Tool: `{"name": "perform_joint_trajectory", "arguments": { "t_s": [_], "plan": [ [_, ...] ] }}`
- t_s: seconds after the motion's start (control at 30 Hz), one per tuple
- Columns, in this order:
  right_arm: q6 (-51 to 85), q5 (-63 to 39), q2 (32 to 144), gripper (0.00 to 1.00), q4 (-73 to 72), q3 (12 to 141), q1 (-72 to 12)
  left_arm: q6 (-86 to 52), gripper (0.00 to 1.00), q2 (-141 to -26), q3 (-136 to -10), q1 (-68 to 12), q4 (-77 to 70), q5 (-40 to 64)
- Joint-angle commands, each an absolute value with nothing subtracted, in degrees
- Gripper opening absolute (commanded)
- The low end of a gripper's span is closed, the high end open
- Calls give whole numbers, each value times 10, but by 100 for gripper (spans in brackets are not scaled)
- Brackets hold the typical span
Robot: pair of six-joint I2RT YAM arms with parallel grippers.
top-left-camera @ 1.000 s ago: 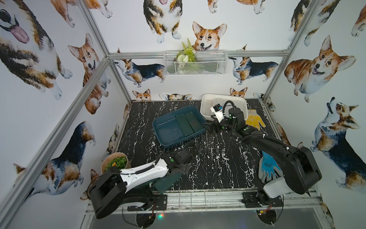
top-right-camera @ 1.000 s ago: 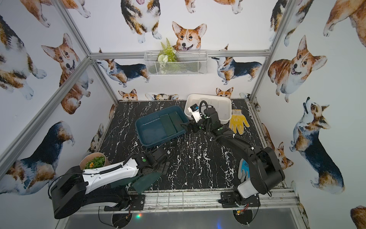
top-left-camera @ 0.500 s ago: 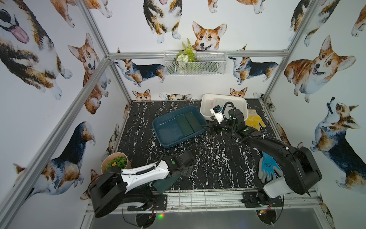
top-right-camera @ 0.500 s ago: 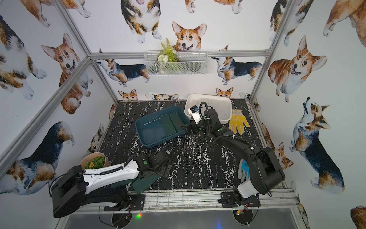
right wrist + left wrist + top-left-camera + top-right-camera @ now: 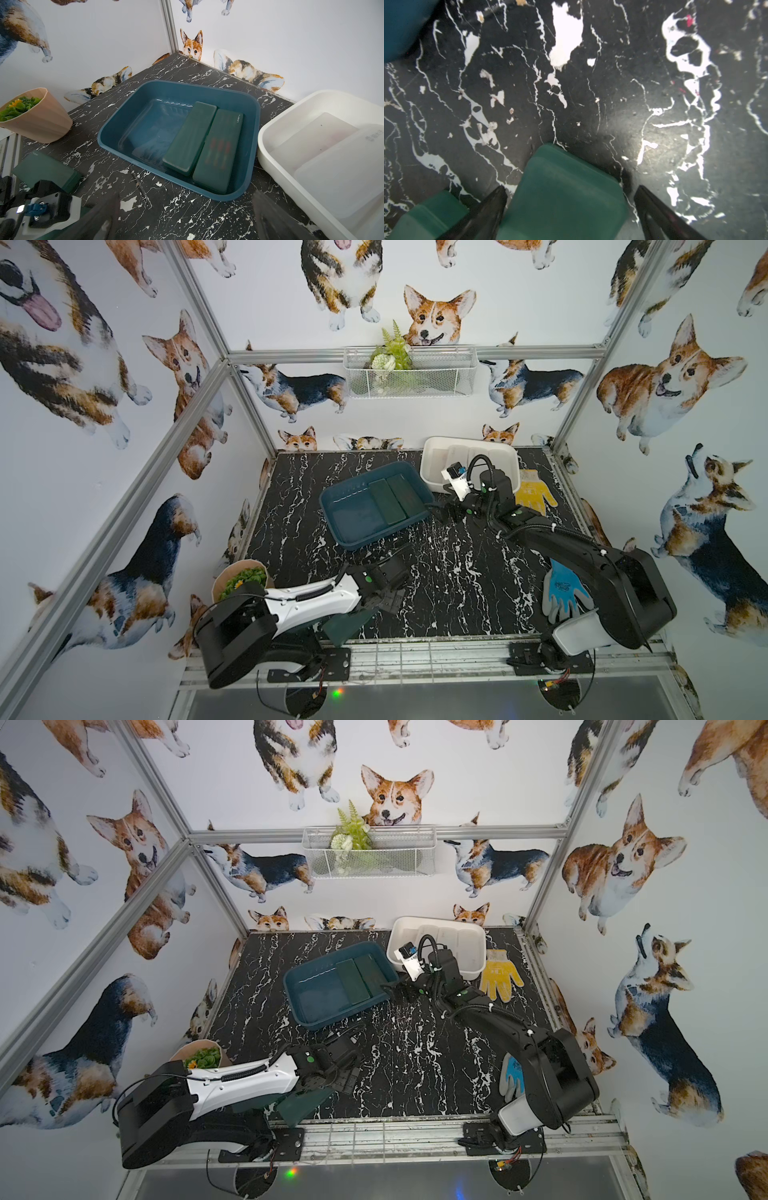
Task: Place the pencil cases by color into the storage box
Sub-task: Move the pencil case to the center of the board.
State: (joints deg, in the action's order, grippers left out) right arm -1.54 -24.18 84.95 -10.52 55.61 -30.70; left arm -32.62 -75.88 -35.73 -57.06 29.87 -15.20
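Note:
Near the table's front edge my left gripper [image 5: 384, 599] [image 5: 571, 197] stands open, its fingers on either side of the end of a dark green pencil case [image 5: 566, 197] [image 5: 349, 624]. A second green case [image 5: 429, 216] lies beside it. Two more green cases [image 5: 191, 137] [image 5: 220, 149] lie side by side in the blue storage box [image 5: 108, 133] [image 5: 332, 506]. Frosted white cases [image 5: 324, 135] lie in the white storage box [image 5: 270, 128] [image 5: 428, 472]. My right gripper [image 5: 444, 512] [image 5: 187, 207] hangs open and empty over the table at the blue box's near corner.
A yellow glove [image 5: 534, 493] lies right of the white box and a blue-grey glove [image 5: 563, 593] near the right arm's base. A flower pot [image 5: 241, 580] stands at the front left. A wire basket [image 5: 409, 373] hangs on the back wall. The left arm's wrist [image 5: 41, 207] shows beside a green case [image 5: 45, 172].
My left gripper has edged slightly to the right over the green case. The right arm has not moved.

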Motion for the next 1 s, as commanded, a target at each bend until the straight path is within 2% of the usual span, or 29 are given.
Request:
{"name": "perform_joint_trajectory", "arguments": {
  "t_s": [0.0,0.47,0.63,0.9,0.97],
  "plan": [
    [-29,-243,847,100,-125,555,-307,-332,96,-772,-365,-566,306,-143],
    [-30,-237,852,100,-129,552,-304,-307,72,-847,-398,-533,233,-127],
    [-30,-236,853,100,-130,552,-303,-272,69,-902,-453,-501,199,-121],
    [-30,-228,848,100,-130,548,-299,-229,71,-995,-565,-462,186,-107],
    [-29,-227,848,100,-129,548,-298,-224,74,-999,-580,-457,190,-106]
  ]
}}
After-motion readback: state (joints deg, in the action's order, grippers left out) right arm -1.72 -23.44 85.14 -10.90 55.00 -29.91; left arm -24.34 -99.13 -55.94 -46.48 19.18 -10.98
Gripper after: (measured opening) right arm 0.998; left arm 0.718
